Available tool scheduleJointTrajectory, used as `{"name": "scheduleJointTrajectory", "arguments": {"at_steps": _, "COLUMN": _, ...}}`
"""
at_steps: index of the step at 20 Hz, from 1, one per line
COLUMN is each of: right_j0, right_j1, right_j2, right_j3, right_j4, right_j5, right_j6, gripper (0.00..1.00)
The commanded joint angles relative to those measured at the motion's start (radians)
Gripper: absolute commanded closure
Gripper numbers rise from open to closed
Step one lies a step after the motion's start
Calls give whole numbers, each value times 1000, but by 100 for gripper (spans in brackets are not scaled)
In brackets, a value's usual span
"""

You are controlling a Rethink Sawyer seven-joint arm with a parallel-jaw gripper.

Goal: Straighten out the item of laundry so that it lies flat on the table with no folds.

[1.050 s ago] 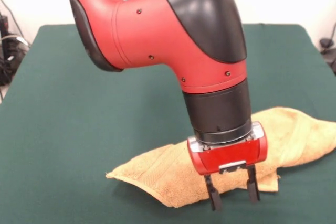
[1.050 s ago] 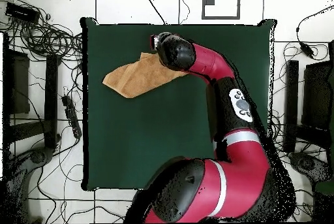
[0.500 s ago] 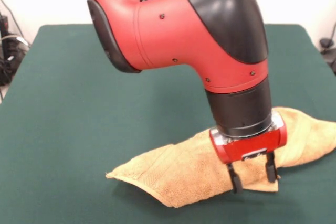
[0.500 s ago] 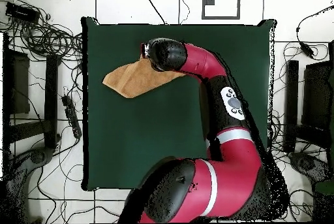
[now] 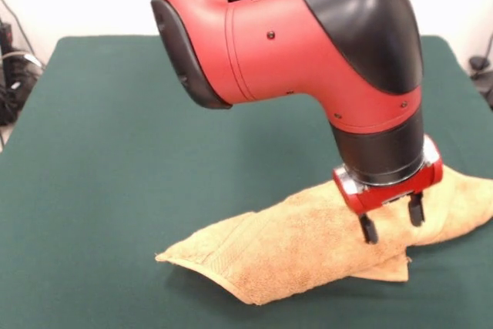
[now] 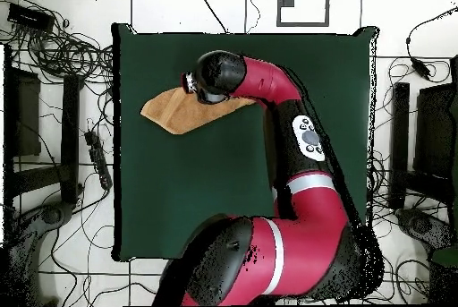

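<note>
The green surface (image 5: 115, 152) is filling most of the front view, and its left part is lying bare. Low down near the front edge, the towel (image 5: 293, 256) is lying in a long, bunched shape. It is orange-tan and fluffy. Its left end is coming to a point on the surface, and a woven band is showing along that end. The towel is not lying flat: one layer is folded over another, and a lower corner is peeking out under the top layer near the front. To the right, the towel is rising a little and running off toward the right edge of the picture. The big red and black arm (image 5: 308, 44) is reaching down from above over the right half of the towel. At its end, the fingers (image 5: 368, 229) are pointing down at the towel. They are standing apart with a gap between them, so they are open and are gripping nothing. Their tips are sitting right at the top of the towel; I cannot tell if they are touching it. In the overhead view, the towel (image 6: 174, 111) is lying near the far left part of the surface (image 6: 206, 196), with the arm's end (image 6: 215, 75) over one end of it.
</note>
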Motion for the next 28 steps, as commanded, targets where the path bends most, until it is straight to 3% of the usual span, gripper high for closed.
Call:
{"name": "scheduleJointTrajectory", "arguments": {"at_steps": 1, "right_j0": 45, "right_j1": 76, "right_j2": -5, "right_j3": -48, "right_j4": -47, "right_j5": 70, "right_j6": 30, "gripper": 0}}
{"name": "scheduleJointTrajectory", "arguments": {"at_steps": 8, "right_j0": 26, "right_j1": 87, "right_j2": 29, "right_j3": -30, "right_j4": -59, "right_j5": -143, "right_j6": 26, "gripper": 0}}
{"name": "scheduleJointTrajectory", "arguments": {"at_steps": 13, "right_j0": 19, "right_j1": 71, "right_j2": 33, "right_j3": -5, "right_j4": -59, "right_j5": -221, "right_j6": 31, "gripper": 0}}
{"name": "scheduleJointTrajectory", "arguments": {"at_steps": 21, "right_j0": 36, "right_j1": 104, "right_j2": 14, "right_j3": -48, "right_j4": -55, "right_j5": -182, "right_j6": 26, "gripper": 0}}
{"name": "scheduleJointTrajectory", "arguments": {"at_steps": 28, "right_j0": 37, "right_j1": 80, "right_j2": 11, "right_j3": -32, "right_j4": -50, "right_j5": -164, "right_j6": 34, "gripper": 0}}
